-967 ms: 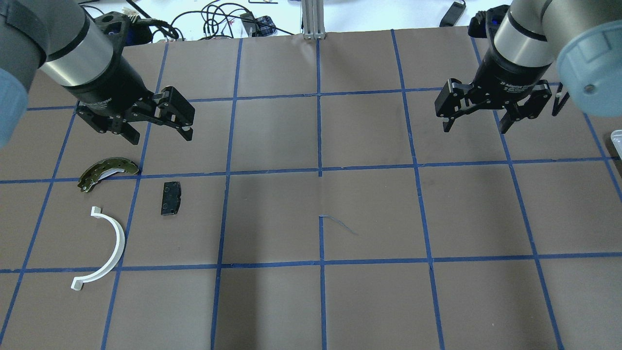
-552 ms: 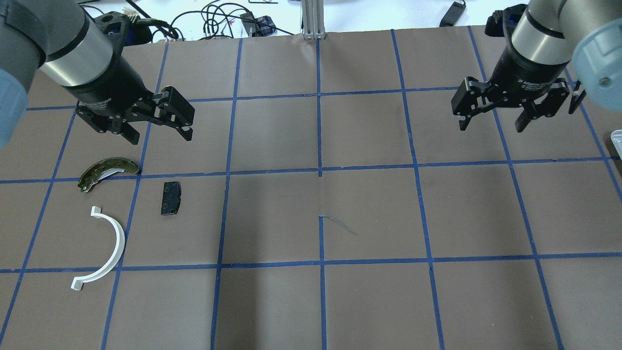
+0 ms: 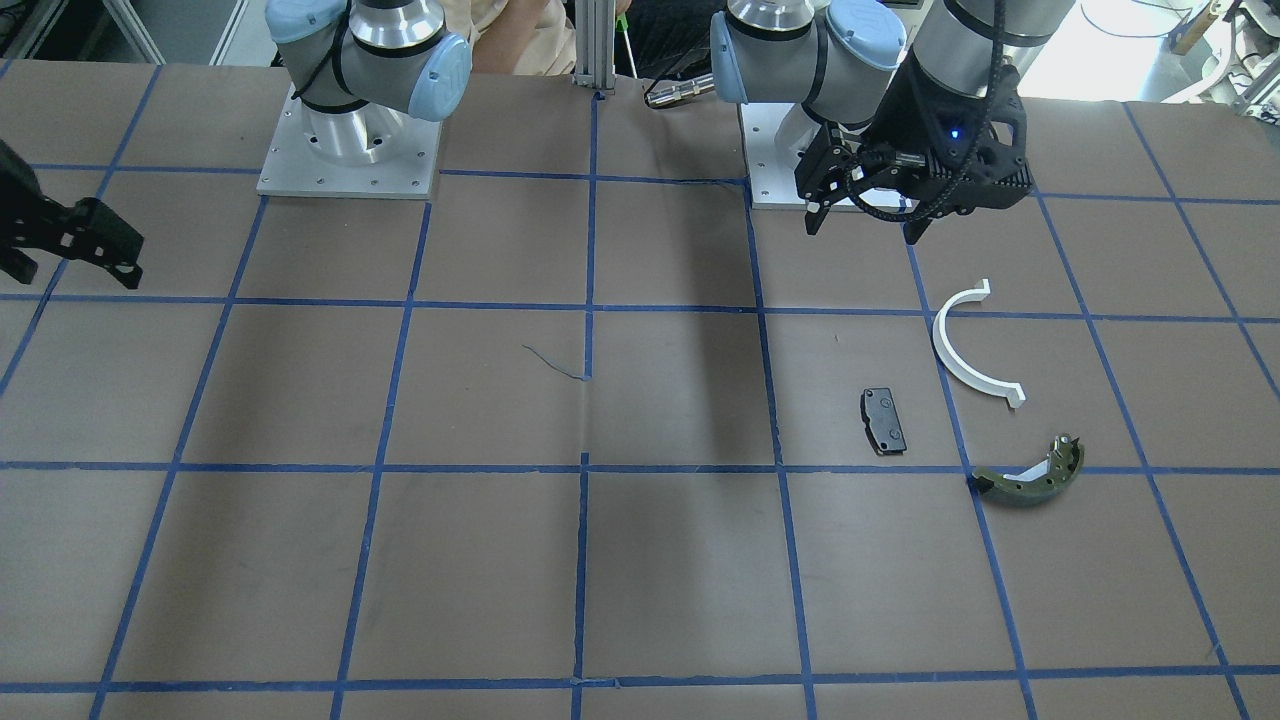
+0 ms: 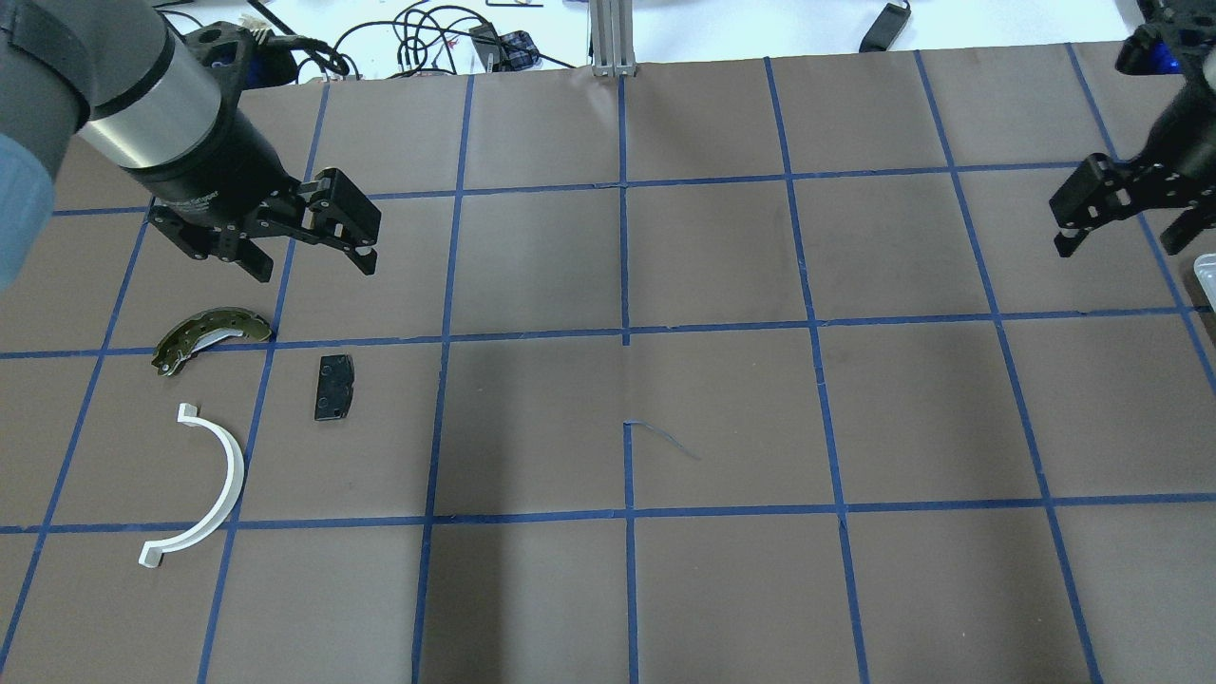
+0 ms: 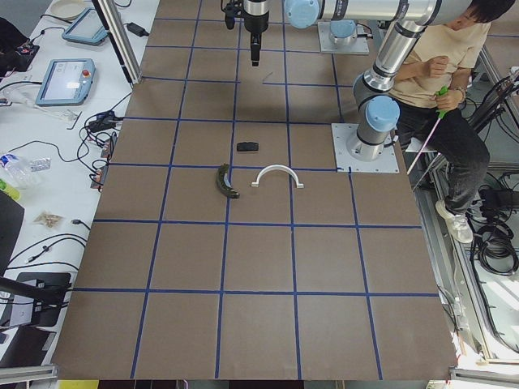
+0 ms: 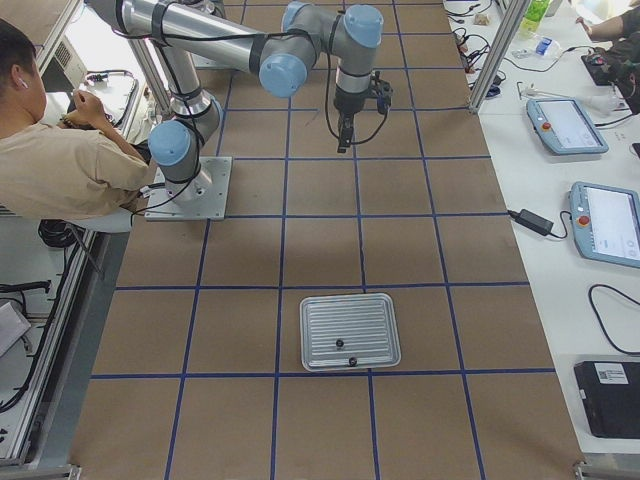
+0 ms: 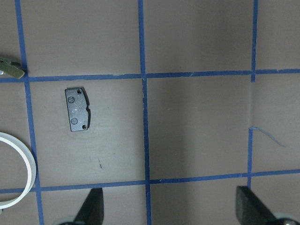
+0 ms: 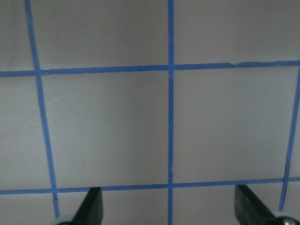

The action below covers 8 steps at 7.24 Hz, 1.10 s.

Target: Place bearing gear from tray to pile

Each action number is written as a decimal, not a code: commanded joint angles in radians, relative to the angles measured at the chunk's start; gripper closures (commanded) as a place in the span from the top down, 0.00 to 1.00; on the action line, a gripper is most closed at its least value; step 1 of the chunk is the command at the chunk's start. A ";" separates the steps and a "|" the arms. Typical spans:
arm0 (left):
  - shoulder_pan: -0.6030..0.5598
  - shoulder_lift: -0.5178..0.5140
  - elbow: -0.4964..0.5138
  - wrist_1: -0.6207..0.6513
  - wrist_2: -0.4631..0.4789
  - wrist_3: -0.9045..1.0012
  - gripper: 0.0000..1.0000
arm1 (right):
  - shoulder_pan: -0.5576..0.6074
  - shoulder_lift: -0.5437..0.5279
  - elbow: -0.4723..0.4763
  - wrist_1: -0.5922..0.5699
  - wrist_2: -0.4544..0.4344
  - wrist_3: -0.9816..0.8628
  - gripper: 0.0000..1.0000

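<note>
Well apart, right hand (image 4: pixel 1124 242), fingers spread, empty, tray (image 6: pixel 350 318) far beyond

Table top (image 4: pixel 722 418) is covered in brown paper and ruled into squares by blue tape lines (image 4: pixel 625 332). One loose tape end (image 4: pixel 665 442) curls off near the middle. An aluminium post (image 4: pixel 613 38) stands at the far edge. A white bench (image 5: pixel 49 186) alongside carries tangled black cables (image 4: pixel 427 38), a tablet-style screen (image 5: pixel 61 81) and a plastic bottle (image 5: pixel 15 166). A seated person in a beige shirt (image 5: pixel 442 65) is behind the table. Light is even, with soft shadows on the paper.
</note>
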 commanded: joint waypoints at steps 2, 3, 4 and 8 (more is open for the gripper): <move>0.000 0.000 -0.002 0.000 0.000 0.001 1.00 | -0.222 0.083 -0.005 -0.139 -0.029 -0.401 1.00; 0.000 0.000 -0.002 0.000 0.000 0.001 1.00 | -0.279 0.129 -0.010 -0.185 -0.026 -0.490 1.00; 0.000 0.000 -0.001 0.000 0.000 0.001 1.00 | -0.311 0.172 -0.013 -0.242 -0.026 -0.573 1.00; 0.000 -0.003 0.010 0.006 0.006 -0.002 1.00 | -0.456 0.333 -0.015 -0.446 -0.014 -0.784 0.91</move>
